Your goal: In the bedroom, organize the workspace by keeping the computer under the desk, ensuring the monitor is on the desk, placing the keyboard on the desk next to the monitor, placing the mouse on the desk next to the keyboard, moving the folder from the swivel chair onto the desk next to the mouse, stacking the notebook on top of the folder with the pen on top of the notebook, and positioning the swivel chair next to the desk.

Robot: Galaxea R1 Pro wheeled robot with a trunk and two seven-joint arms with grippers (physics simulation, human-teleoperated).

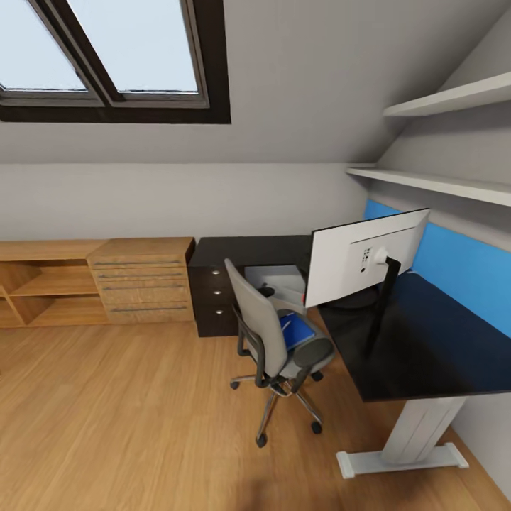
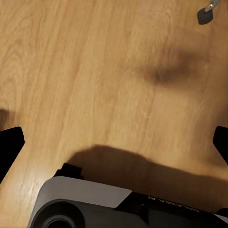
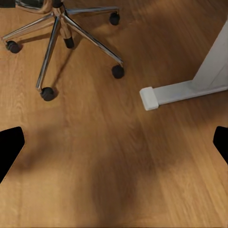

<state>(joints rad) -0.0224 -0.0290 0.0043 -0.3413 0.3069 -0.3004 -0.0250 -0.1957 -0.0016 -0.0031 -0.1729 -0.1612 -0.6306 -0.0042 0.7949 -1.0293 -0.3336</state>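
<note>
Rolling up is the step in hand, I'd say. Left to right in the head view: the wooden drawer unit (image 1: 145, 280), then the swivel chair (image 1: 273, 341) with the blue folder (image 1: 297, 331) on its seat, then the monitor (image 1: 365, 255) on the black bench (image 1: 419, 341). Both wrist views show jaws spread wide over bare wood floor (image 2: 95, 71), gripping nothing. I'd approach the chair's open side, stop close, and reach the folder flat.

Folder (image 1: 297, 331) on swivel chair (image 1: 273, 339), left of desk (image 1: 419, 348).
</note>
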